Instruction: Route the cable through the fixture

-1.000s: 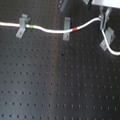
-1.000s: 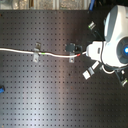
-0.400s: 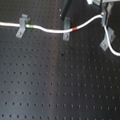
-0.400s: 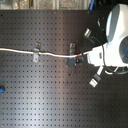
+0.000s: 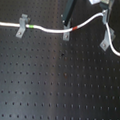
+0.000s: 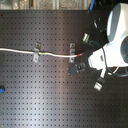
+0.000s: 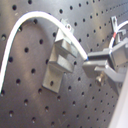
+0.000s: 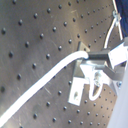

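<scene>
Overhead in the first exterior view, the cable [image 5: 47, 30] runs lengthwise along the far part of the black perforated board [image 5: 55, 86], its long axis going from the first exterior view's left edge toward the right. It passes a grey clip [image 5: 21, 26] just before its green band [image 5: 30, 26], then a second clip [image 5: 66, 34] beside its red band [image 5: 72, 30]. From there it climbs toward the gripper [image 5: 104, 14] near the board's far right corner, bends down past a third clip [image 5: 106, 39] and trails off toward the right edge.

Next, the second exterior view shows the same cord lying almost straight across the board from the second exterior view's left edge, through one clip [image 6: 36, 52] and on to another [image 6: 73, 55], where it ends under the white arm [image 6: 117, 40]. A small blue object [image 6: 2, 89] sits at the left edge of the board.

Closer in, the first wrist view has the cable [image 7: 35, 20] arching over a grey stepped clip [image 7: 57, 62] and coming down into the gripper's dark fingers [image 7: 102, 60], which are pinched on it.

Lastly, the second wrist view shows the cord [image 8: 45, 82] rising diagonally across the board to the pressed-together fingers [image 8: 102, 55], with a short loop hanging beyond them beside a clip [image 8: 82, 82].
</scene>
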Robot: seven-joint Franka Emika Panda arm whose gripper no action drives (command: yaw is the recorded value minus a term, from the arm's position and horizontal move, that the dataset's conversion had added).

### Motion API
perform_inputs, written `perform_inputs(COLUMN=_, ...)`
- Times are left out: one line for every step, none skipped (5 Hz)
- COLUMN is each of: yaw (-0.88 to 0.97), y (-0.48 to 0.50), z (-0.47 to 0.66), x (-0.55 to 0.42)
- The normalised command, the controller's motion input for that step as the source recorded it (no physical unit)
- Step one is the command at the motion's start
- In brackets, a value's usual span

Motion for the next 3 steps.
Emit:
perform_inputs(yaw=-0.25, y=-0.142, z=-0.27, x=0.123)
perform_inputs(yaw=-0.34, y=-0.191, z=-0.15, x=0.089)
perform_inputs(yaw=-0.43, y=-0.240, z=-0.15, x=-0.073)
